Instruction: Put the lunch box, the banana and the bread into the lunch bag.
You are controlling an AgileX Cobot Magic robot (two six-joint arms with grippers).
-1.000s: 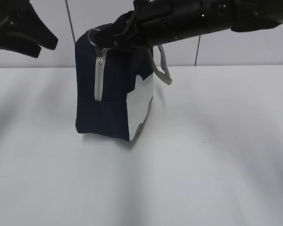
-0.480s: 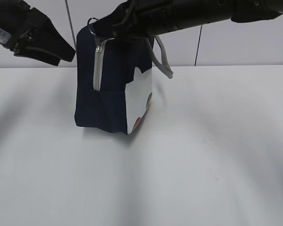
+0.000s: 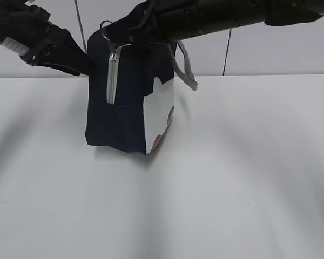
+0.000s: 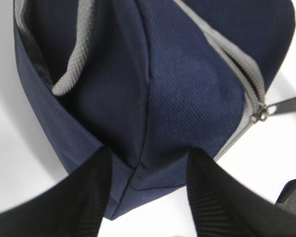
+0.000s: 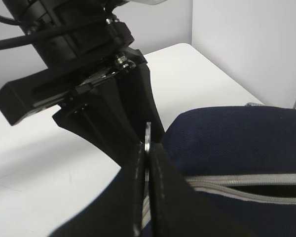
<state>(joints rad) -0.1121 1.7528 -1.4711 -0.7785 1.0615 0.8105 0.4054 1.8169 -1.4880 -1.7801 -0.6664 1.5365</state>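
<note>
The navy lunch bag stands on the white table, its grey zipper running down the near end. My right gripper reaches in from the right and is shut on the metal zipper pull ring at the bag's top. My left gripper is open at the bag's upper left corner. In the left wrist view its jaws stand either side of that corner of the bag. The lunch box, banana and bread are out of view.
A grey handle hangs off the bag's right side. A white side panel carries a reddish mark low down. The white table spreads in front and to the right. A wall stands behind.
My left gripper has moved right, up to the bag's upper left corner. My right gripper rose a little with the pull ring, then stayed still.
</note>
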